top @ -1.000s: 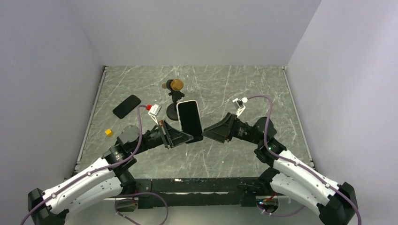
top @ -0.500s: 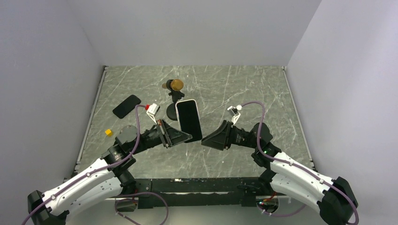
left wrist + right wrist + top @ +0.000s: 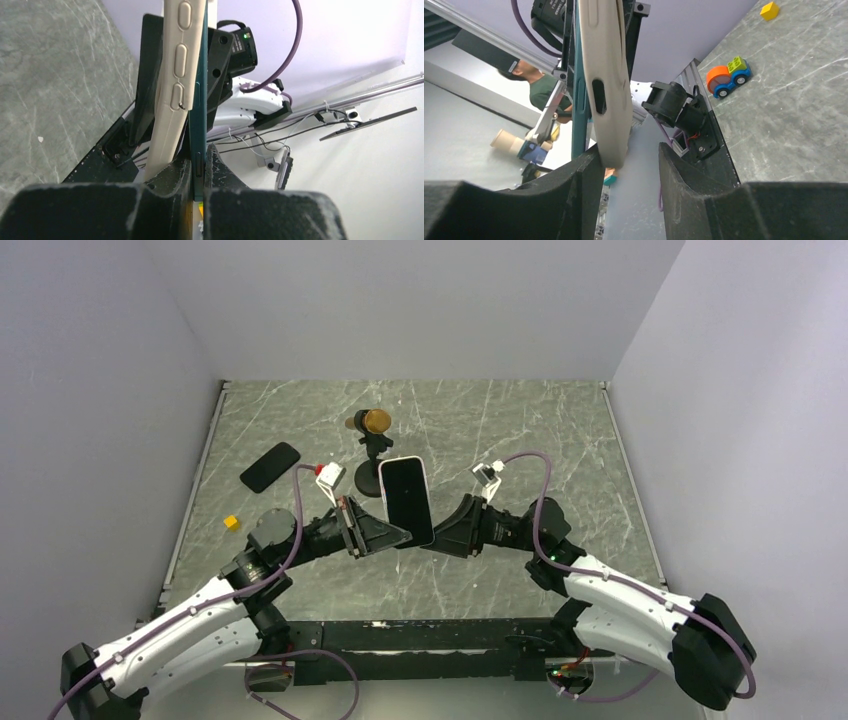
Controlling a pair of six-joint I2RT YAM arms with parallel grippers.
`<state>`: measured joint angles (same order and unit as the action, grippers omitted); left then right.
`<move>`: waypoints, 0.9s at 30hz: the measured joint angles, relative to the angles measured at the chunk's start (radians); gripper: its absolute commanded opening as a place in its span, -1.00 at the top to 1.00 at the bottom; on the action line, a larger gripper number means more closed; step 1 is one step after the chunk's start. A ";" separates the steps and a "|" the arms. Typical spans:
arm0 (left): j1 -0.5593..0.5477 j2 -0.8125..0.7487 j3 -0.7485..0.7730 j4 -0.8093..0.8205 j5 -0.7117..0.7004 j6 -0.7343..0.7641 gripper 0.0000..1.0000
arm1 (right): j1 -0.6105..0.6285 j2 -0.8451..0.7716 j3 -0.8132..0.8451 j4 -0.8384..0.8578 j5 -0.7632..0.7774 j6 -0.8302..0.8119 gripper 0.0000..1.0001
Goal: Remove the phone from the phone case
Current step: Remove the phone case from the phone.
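The phone (image 3: 405, 500) is held roughly level above the table, its dark screen facing the top camera, inside a cream phone case (image 3: 172, 75). My left gripper (image 3: 396, 536) is shut on the phone's teal side edge (image 3: 198, 100), and the case has peeled away to the left of that edge. My right gripper (image 3: 433, 540) is at the phone's lower right side. In the right wrist view the case's end (image 3: 606, 75) sits between my right gripper's (image 3: 630, 160) jaws. It rests against the left finger (image 3: 586, 175), with a gap to the other, so these jaws stand open.
A black phone (image 3: 270, 467) lies flat at the back left, with a yellow cube (image 3: 231, 523) nearer to me. A black stand with a gold head (image 3: 374, 423) is just behind the held phone. A toy car (image 3: 727, 76) sits near the table's edge.
My right gripper has moved left up to the phone and narrowed its jaws around the case's end. The left gripper has kept its hold, shifting only slightly.
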<state>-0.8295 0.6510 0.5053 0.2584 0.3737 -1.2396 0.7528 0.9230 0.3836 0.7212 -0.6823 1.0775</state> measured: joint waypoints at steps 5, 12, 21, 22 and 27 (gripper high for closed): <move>-0.002 0.016 -0.011 0.044 0.040 -0.010 1.00 | 0.008 0.035 0.008 0.068 0.003 0.025 0.81; 0.006 0.048 -0.019 0.086 0.051 -0.009 1.00 | 0.011 0.051 0.026 0.081 0.037 0.042 1.00; -0.042 0.109 -0.047 0.133 0.067 -0.010 1.00 | -0.144 0.032 0.105 -0.094 0.142 0.066 1.00; -0.053 0.109 -0.058 0.120 0.084 -0.010 1.00 | -0.185 0.027 0.113 -0.106 0.157 0.071 1.00; -0.069 0.109 -0.073 0.064 0.124 0.011 1.00 | -0.314 -0.011 0.122 -0.192 0.202 0.064 1.00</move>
<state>-0.8982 0.7601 0.4324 0.3222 0.4980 -1.2282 0.4389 0.9115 0.5053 0.5297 -0.4801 1.1419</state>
